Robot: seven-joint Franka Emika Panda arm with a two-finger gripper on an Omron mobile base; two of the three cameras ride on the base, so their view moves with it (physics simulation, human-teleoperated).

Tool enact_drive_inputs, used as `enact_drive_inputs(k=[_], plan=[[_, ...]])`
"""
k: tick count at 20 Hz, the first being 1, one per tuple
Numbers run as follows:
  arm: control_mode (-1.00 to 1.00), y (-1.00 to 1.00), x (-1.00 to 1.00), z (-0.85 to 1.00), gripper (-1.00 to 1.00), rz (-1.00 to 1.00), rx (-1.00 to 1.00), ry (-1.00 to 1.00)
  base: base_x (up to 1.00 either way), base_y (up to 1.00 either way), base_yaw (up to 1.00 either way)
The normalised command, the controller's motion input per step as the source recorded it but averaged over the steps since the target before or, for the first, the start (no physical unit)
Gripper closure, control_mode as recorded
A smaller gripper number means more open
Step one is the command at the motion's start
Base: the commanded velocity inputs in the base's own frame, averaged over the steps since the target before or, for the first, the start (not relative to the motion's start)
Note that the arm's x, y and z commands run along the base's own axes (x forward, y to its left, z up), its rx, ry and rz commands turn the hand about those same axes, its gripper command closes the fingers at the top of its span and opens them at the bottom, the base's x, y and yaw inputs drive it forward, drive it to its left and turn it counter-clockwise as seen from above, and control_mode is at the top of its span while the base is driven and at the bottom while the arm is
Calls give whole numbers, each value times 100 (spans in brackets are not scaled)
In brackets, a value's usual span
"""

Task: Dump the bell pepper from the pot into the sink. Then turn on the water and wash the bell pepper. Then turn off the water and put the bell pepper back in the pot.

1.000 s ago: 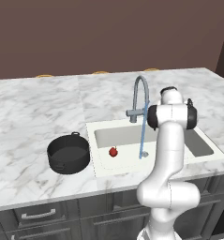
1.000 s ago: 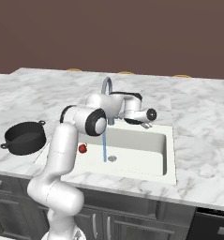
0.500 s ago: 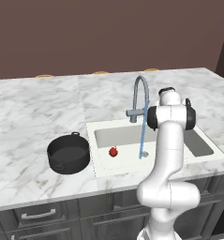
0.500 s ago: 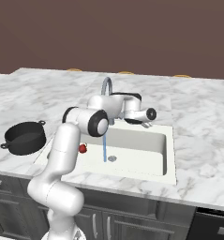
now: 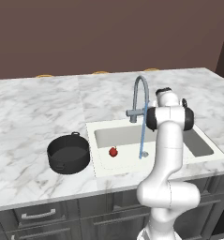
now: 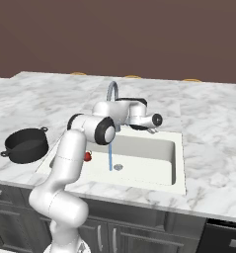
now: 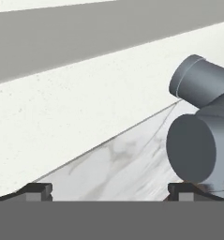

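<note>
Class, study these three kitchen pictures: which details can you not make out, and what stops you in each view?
- Gripper fingers: right base view, too small; left base view, the arm covers them.
- Faucet handle's setting: hand view, cut off by the right edge.
- Bell pepper: right base view, partly behind the arm.
- Sink right half: left base view, arm blocks it.

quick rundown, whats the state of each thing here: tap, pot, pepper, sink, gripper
faucet: on, a stream of water runs into the basin
pot: upright on the counter left of the sink, empty
bell pepper: lying on the sink floor, beside the stream, not under it
sink: holds the pepper, drain uncovered
gripper: open, holding nothing, next to the faucet base
</note>
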Motion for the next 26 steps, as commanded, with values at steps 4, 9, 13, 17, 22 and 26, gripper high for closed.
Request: enact_drive_inputs(k=[4,9,13,17,22,26], plan=[[-100,14,23,0,-100,0,2,0,0,0,0],[-100,17,25,0,-100,0,2,0,0,0,0],[-100,20,25,7,-100,0,3,0,0,0,0],[-100,20,25,27,-100,0,4,0,0,0,0],[-100,23,32,47,-100,0,5,0,0,0,0],[-100,26,48,75,-100,0,4,-1,0,0,0]])
